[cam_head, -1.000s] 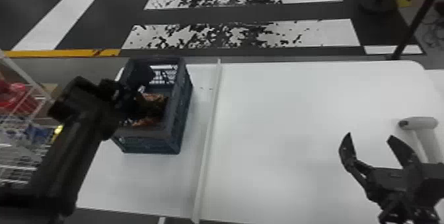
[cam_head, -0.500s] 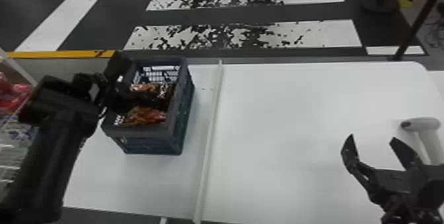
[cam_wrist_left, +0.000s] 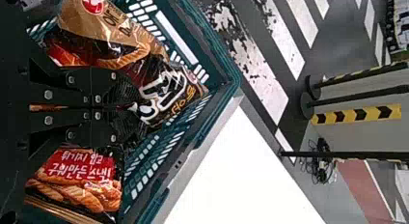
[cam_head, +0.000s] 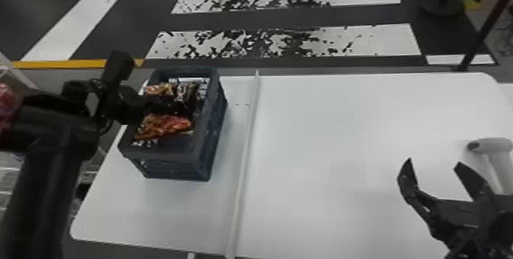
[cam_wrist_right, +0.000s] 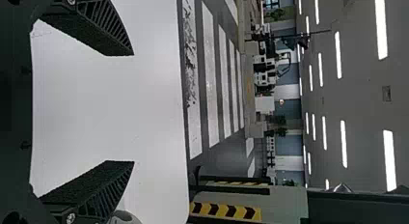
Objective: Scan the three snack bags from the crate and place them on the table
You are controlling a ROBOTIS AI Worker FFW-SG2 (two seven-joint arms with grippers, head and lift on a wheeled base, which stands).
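Sitting Right by the Left Gripper: Snack Bags in a Crate

The left gripper [cam_wrist_left: 136, 108] is down in the blue crate [cam_head: 162, 151], its two fingers close together. A dark wrapper with big white letters [cam_wrist_left: 164, 96] is at its tips. I cannot tell if they pinch it. The red snack bag [cam_head: 164, 126] is beside the fingers, on the robot's side, and its long side runs about the way they point. The tan wrapper [cam_wrist_left: 103, 26] is on their far side. The left arm is much nearer to all of these.

The right gripper [cam_head: 434, 161] has its fingers wide apart, over the table [cam_head: 336, 143], well apart from the bags. The scanner [cam_head: 492, 145] is near it, just to its right.

Count: one crate, one scanner, one table, two grippers. I see two bags at least; tan and dark may be one bag or two.
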